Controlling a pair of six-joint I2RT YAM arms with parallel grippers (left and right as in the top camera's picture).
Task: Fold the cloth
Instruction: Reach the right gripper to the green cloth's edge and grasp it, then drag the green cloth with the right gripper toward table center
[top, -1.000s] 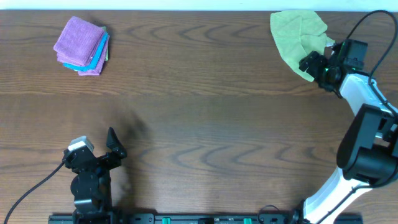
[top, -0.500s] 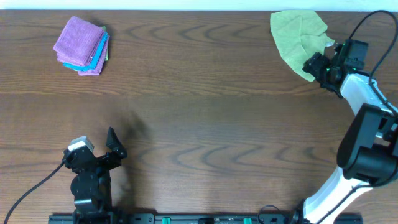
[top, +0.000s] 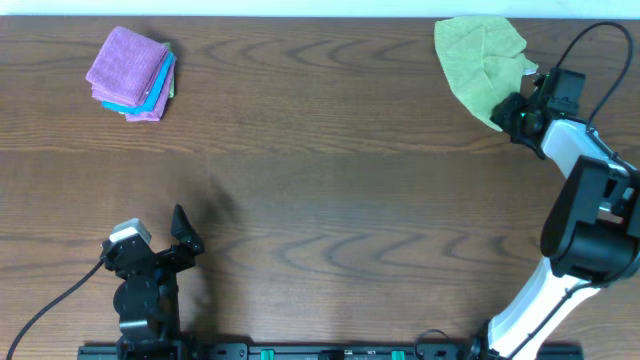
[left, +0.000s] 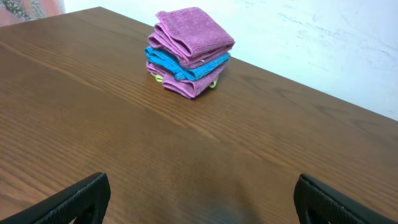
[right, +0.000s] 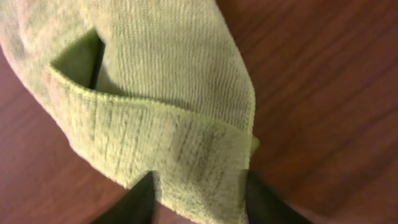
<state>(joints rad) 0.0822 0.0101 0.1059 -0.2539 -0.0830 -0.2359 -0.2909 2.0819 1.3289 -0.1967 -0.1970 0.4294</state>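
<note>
The light green cloth (top: 480, 55) lies crumpled at the far right corner of the table. Its near corner reaches down to my right gripper (top: 507, 110). In the right wrist view a folded-over corner of the cloth (right: 155, 93) fills the gap between the two dark fingers, and my right gripper (right: 199, 199) is closing on that corner. My left gripper (top: 168, 240) rests near the front left edge, far from the cloth. In its own view the left gripper (left: 199, 202) stands wide open over bare wood.
A stack of folded purple and blue cloths (top: 132, 73) sits at the far left of the table, also seen ahead of the left wrist camera as a stack (left: 189, 53). The table's back edge meets a white wall.
My right gripper has slid a little to the right and down toward the cloth's corner, and its jaws are coming together on the corner. The left arm has not moved.
</note>
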